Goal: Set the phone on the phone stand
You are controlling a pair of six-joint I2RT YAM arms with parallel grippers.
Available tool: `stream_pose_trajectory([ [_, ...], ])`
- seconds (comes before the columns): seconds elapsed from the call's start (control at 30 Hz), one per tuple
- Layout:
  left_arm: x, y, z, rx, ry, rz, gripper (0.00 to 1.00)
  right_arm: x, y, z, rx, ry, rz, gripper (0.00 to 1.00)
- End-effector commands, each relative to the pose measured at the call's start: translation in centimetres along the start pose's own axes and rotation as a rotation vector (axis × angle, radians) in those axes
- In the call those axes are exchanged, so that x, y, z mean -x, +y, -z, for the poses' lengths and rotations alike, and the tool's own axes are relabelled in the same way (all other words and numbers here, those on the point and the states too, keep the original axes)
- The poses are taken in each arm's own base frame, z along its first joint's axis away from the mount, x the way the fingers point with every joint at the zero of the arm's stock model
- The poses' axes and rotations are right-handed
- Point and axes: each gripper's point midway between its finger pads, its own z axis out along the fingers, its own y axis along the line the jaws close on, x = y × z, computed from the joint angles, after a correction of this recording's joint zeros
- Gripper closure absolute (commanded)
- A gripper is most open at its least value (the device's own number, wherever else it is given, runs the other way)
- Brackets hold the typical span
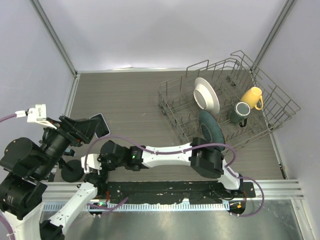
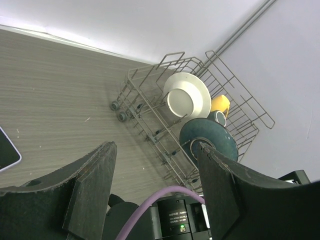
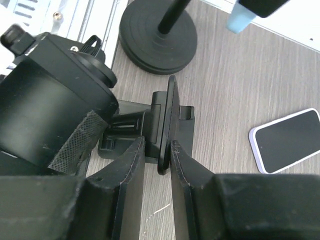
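On grey wood-grain tabletop (image 1: 130,100) between pale walls (image 1: 150,30), left gripper (image 2: 155,150) agape and empty, right gripper (image 3: 156,145) clamped on thin black plate (image 3: 167,110) near phone stand (image 3: 157,42).

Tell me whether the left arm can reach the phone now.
Probably yes: the left tool is open and empty, and the phone lies flat on the table beside it. The right tool, shut on a black plate nearby, might crowd the approach.

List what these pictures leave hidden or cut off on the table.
Phone: left wrist view, cut off by the left edge.
Stand: right wrist view, post cut off by the top edge.
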Motion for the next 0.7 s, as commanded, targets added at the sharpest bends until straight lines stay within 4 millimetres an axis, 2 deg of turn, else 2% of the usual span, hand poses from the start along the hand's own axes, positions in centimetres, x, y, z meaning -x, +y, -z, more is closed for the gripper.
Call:
stream_pose_trajectory([
  [0.0,-0.2,0.3,-0.1,0.005,-0.002,-0.017,0.3,3.1,-0.2,0.4,0.057,-0.05,0.073,1.0],
  [0.2,-0.5,0.3,-0.5,0.003,0.012,-0.008,0.3,1.5,-0.9,-0.7,0.002,-0.007,0.077,1.0],
  [0.37,-0.7,0.2,-0.7,0.001,0.019,0.005,0.3,1.6,-1.7,-1.0,-0.031,-0.028,0.1,1.0],
  [0.67,-1.6,0.3,-1.8,0.002,0.057,0.023,0.31,0.6,-2.7,-1.6,-0.034,-0.021,0.111,0.98],
])
